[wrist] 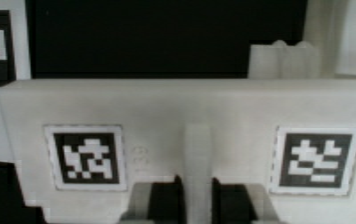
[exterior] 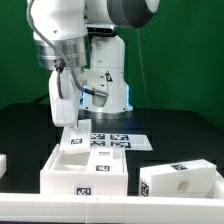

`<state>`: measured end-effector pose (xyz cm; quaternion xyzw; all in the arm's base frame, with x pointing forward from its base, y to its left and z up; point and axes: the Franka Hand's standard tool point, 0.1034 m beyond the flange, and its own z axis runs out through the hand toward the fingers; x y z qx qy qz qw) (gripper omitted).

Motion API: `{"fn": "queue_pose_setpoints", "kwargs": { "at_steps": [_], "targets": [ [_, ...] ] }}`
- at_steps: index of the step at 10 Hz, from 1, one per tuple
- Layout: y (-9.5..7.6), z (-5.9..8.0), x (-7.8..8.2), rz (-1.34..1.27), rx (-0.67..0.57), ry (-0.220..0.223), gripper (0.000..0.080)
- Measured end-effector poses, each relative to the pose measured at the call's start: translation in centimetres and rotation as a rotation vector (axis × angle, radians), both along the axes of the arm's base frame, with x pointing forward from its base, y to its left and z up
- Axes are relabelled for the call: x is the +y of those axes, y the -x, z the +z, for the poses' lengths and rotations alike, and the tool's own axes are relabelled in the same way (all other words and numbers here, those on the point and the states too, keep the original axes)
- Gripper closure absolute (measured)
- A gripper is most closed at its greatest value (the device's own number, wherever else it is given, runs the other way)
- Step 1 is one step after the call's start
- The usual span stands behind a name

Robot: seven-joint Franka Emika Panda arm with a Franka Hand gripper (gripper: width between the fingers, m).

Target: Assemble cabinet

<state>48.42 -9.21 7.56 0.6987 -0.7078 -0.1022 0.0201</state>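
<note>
The cabinet is in loose white pieces. In the exterior view an open box-shaped body [exterior: 62,172] with marker tags lies at the front. At its rear left corner stands a white tagged panel [exterior: 74,143], and my gripper [exterior: 68,124] reaches down onto it. In the wrist view this panel [wrist: 175,110] fills the picture with a tag on each side. A narrow ridge [wrist: 194,150] runs down its middle. My gripper [wrist: 194,203] is shut on that ridge, one dark finger on either side. Another white block [exterior: 180,181] with a tag and a round hole lies at the exterior view's right.
The marker board [exterior: 118,140] lies flat behind the box, in front of the arm's base [exterior: 110,85]. A small white piece [exterior: 3,164] shows at the exterior view's left edge. A light rail [exterior: 110,208] runs along the front. In the wrist view a white part [wrist: 281,58] stands beyond the panel.
</note>
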Motion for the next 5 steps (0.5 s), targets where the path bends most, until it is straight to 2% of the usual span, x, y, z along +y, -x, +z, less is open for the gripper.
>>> {"fn": "queue_pose_setpoints", "kwargs": {
  "at_steps": [2, 5],
  "targets": [
    [-0.78, -0.09, -0.50, 0.014, -0.007, 0.014, 0.0735],
    [-0.87, -0.07, -0.55, 0.032, -0.010, 0.011, 0.0735]
  ]
}}
